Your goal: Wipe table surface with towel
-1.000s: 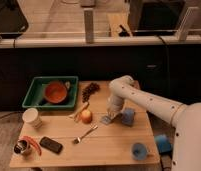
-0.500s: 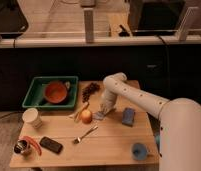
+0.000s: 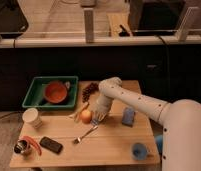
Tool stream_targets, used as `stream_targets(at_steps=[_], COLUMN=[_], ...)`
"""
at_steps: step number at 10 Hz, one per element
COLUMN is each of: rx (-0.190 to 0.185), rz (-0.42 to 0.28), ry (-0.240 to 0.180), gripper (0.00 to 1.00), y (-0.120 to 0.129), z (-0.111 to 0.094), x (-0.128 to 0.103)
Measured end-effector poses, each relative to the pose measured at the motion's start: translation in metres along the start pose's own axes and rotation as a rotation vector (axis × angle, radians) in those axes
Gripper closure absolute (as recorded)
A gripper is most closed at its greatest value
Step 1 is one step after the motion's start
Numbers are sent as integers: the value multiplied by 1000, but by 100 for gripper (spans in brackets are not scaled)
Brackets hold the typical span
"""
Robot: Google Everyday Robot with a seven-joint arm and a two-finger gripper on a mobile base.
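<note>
The tool [image 3: 99, 118] is down on the wooden surface [image 3: 114, 146], closed on the pale grey-blue towel [image 3: 96, 121], just right of the apple [image 3: 85, 116]. The towel is bunched, with no long axis I can tell; the surface's runs left to right

Tool [image 3: 98, 119]: has moved leftward across the desk [image 3: 109, 147] over the last second. It was against the blue block [image 3: 128, 116] and is now just right of the apple [image 3: 86, 116], above the fork's [image 3: 85, 133] handle end.
Arm [image 3: 136, 101]: the forearm has swung left with the tool, and the elbow now stands nearer the desk's middle.
Block: was partly hidden by the tool, now fully in view and apart from it.
Towel [image 3: 95, 122]: the pale cloth at the tool's tip has shifted left with it and now lies just beside the apple.
Desk strip between block and tool: was covered, now exposed.
</note>
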Motion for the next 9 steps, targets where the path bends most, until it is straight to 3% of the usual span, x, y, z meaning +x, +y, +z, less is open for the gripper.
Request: stream_targets(at_steps=[2,5,8,9], rx=[2,-7,-18,-12], rz=[27,116,197,203], ry=[-6,23,76,95], gripper=[100,100,100,100], y=[24,70,102,98], z=[-7,-27,-44,-48], x=[-11,-2,32,48])
